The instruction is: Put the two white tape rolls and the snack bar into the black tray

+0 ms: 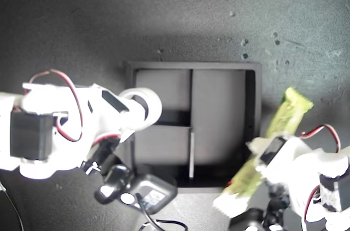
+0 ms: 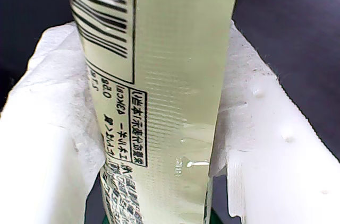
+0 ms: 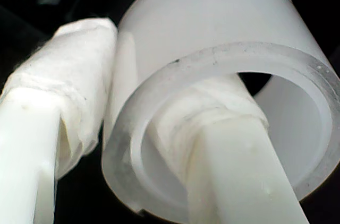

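Held close, a snack bar (image 2: 159,102) sits clamped between the padded fingers (image 2: 48,144) of my first gripper (image 1: 261,161), slanting just outside the black tray (image 1: 254,105) at the exterior view's right. My second gripper (image 1: 131,111) grips a white tape roll (image 3: 212,128), one finger through its core, over the tray's wall at the exterior view's left.

Exterior view soft, slightly blurred, white arms blown out, bench (image 1: 109,12) dim with vignetted corners. Wrist views bright; snack bar (image 2: 175,75) print sharp, tape roll (image 3: 223,75) hazy, overexposed.

Tape roll (image 1: 141,106) over black tray's (image 1: 252,83) exterior-view left edge; snack bar (image 1: 273,132) right.
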{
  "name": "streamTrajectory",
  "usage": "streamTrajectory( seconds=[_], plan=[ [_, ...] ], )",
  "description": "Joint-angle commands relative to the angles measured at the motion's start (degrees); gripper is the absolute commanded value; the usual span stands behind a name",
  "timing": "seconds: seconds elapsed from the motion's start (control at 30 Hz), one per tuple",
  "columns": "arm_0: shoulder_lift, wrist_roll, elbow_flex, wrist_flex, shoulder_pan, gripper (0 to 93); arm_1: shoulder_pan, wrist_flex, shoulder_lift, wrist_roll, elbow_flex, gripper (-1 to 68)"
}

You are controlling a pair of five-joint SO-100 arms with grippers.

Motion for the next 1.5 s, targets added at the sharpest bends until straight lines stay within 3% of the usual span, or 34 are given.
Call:
streamTrajectory(
  seconds=[0.0, 0.33, 0.63, 1.03, 1.17, 1.27, 1.47],
  plan=[
    [-0.4, -0.4, -3.9, 0.2, 0.0, 0.6, 1.3, -1.6, 0.2, -55.6, -7.4, 5.2],
    [-3.7, -1.8, -4.3, 0.3, 0.4, 0.9, 1.8, -6.2, 0.2, -57.2, -9.9, 5.3],
    [-10.7, 0.2, -13.3, 1.4, -0.6, 0.9, 0.6, -17.4, 0.2, -56.0, -0.5, 5.3],
    [-27.9, 0.4, -35.3, 15.9, -1.6, 2.0, -1.1, -19.7, 0.2, -53.3, 7.3, 4.6],
    [-36.6, 0.7, -49.1, 25.8, -2.9, 2.4, -1.3, -19.3, 0.2, -53.2, 6.9, 4.7],
    [-50.2, 1.5, -73.2, 37.2, -4.0, 1.9, -1.6, -19.3, 0.2, -53.1, 6.8, 4.8],
    [-51.9, 2.1, -73.7, 37.0, -5.7, 2.4, -1.8, -19.1, 0.2, -52.8, 7.1, 4.8]
  ],
)
